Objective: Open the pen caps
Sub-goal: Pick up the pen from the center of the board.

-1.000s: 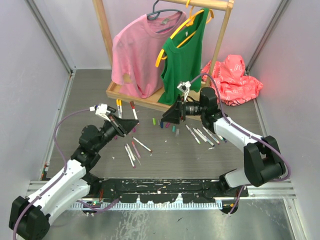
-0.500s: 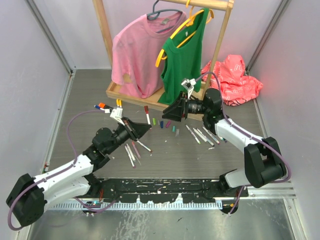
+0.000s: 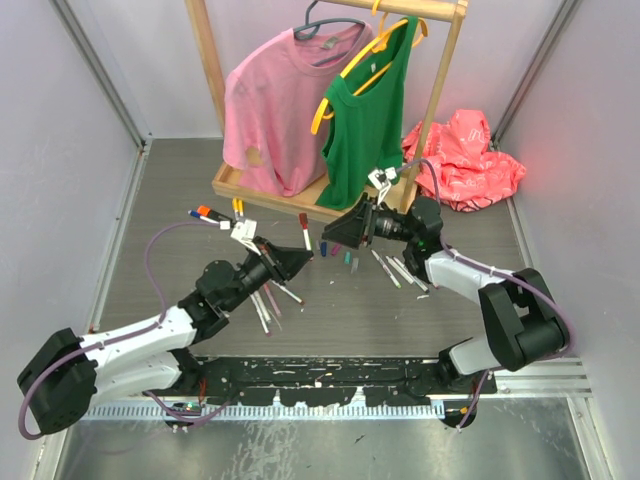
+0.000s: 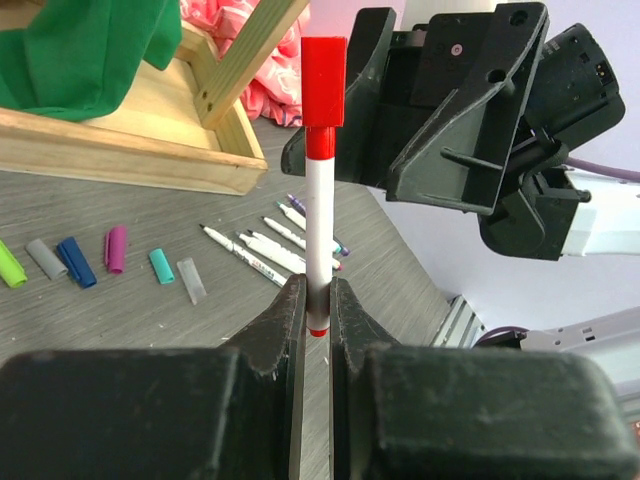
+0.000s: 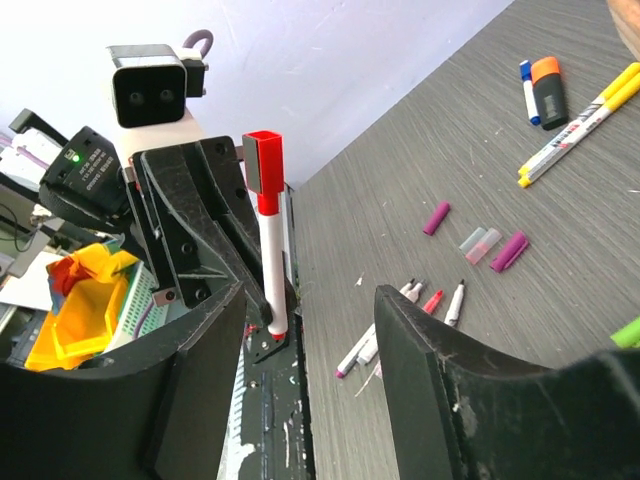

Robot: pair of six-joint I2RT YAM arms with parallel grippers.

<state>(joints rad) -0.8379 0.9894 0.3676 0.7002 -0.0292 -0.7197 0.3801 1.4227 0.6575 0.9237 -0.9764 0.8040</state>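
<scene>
My left gripper [image 3: 292, 262] [image 4: 318, 300] is shut on the lower barrel of a white marker [image 4: 319, 215], held upright above the table. Its red pen cap [image 4: 323, 80] [image 3: 304, 221] [image 5: 263, 165] is still on the top end. My right gripper [image 3: 338, 234] [image 5: 310, 340] is open and faces the marker; its tips stand just right of the cap, not touching it. Loose pen caps lie on the table: green [image 4: 10, 268], grey [image 4: 45, 258], blue [image 4: 75, 262], purple [image 4: 115, 248], teal [image 4: 160, 265] and clear [image 4: 190, 280].
Uncapped markers lie in a group right of the caps [image 3: 405, 270] and another under the left arm [image 3: 265, 300]. Capped markers and an orange highlighter [image 3: 204, 211] lie back left. A wooden clothes rack base [image 3: 235, 185] with shirts and a red bag [image 3: 465, 160] stand behind.
My left arm has swung right and forward, carrying the red-capped marker up to the right gripper. The right gripper has turned slightly in place.
</scene>
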